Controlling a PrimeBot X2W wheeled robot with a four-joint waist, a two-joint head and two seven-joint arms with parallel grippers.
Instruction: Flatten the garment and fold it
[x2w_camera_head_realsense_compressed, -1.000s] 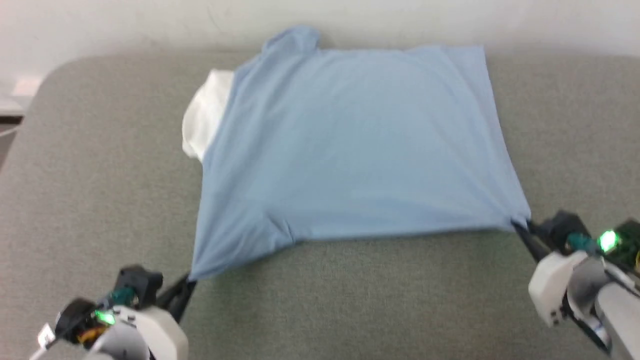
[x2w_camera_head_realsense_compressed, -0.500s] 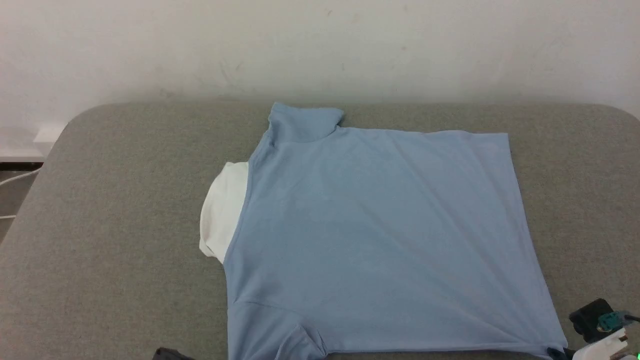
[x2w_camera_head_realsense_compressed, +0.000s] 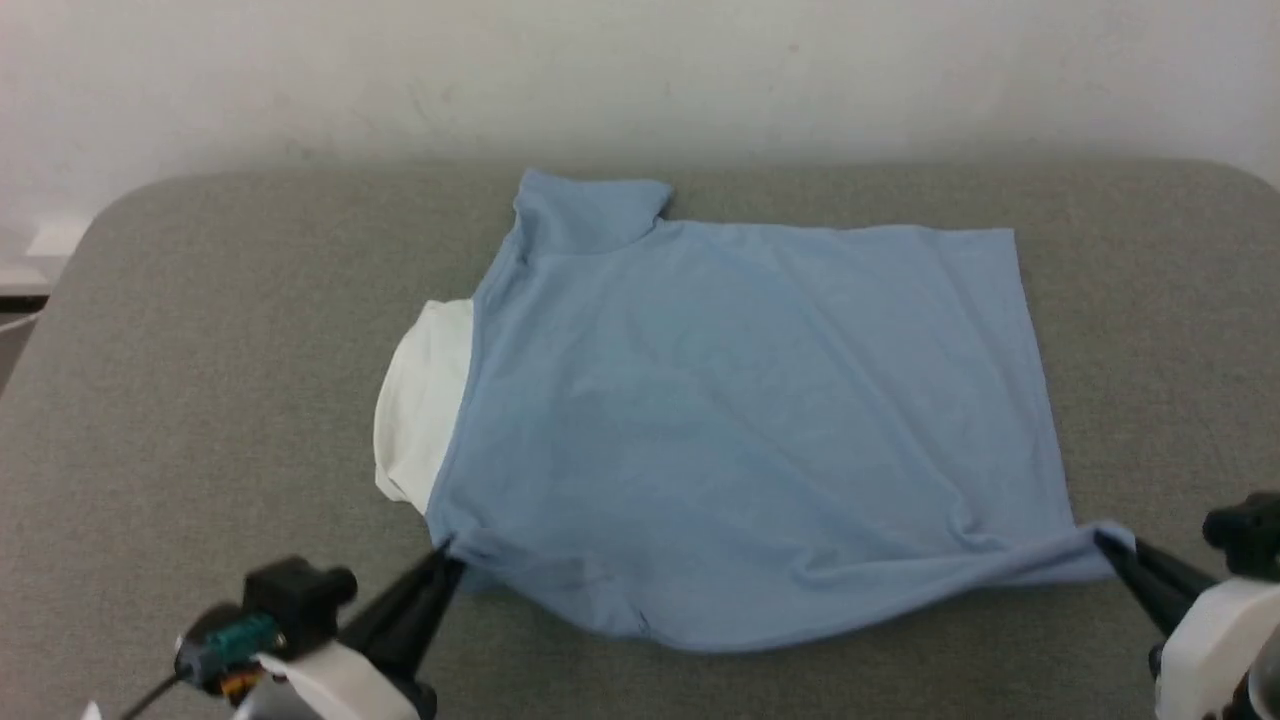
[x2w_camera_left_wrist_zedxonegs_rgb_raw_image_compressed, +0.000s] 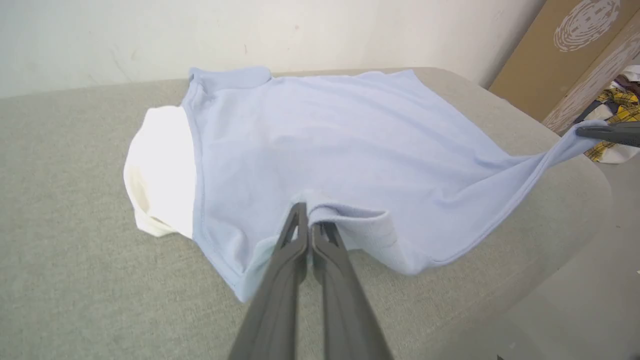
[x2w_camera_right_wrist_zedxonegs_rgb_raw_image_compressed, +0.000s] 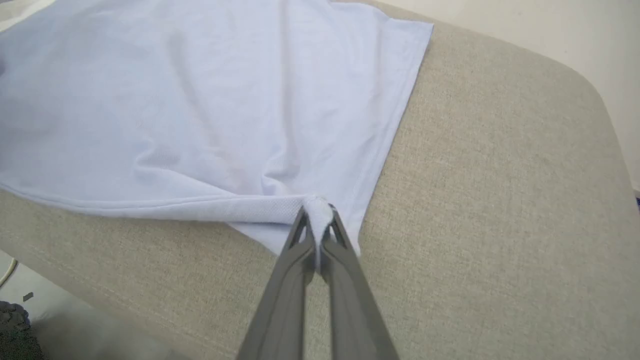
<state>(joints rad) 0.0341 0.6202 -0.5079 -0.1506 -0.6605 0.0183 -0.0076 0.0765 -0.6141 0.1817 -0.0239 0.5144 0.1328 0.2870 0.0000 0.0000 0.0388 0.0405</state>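
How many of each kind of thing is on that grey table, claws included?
Light blue polo shirt: 1
Claws: 2, the left claw and the right claw, each pinching a shirt corner
Total: 3

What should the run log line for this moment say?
left hand: shut on shirt | right hand: shut on shirt | shirt: spread on table

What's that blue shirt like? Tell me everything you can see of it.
The light blue short-sleeved shirt of knit cloth lies spread on the grey cloth-covered table, plain side up, white collar sticking out on the left. Its near edge is lifted and sagging: the shut fingers of the left gripper pinch the near sleeve, those of the right gripper the near hem corner.
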